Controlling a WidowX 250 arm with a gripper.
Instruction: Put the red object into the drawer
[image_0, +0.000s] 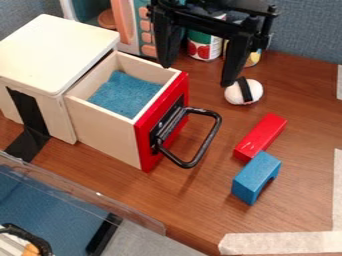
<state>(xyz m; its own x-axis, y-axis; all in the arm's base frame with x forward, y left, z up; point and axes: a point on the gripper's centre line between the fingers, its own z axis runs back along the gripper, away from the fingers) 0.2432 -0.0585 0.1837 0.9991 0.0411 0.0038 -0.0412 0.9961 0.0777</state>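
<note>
Your counter (300, 125) has that pale wooden cabinet (50, 52) on it, and its red-fronted drawer (107, 132) is hanging open with blue lining (123, 95) inside. Your pincer (198, 75) is up above the counter near the drawer, spread wide and holding nothing. Red block (260, 136)'s just lying on the counter past the drawer handle (212, 135), between the blue arch (254, 175) and the little white oval with the black band (244, 92).

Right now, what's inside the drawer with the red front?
Blue, cloth-like lining lies in the open drawer. Anything under it is covered, so I can't tell.
</note>
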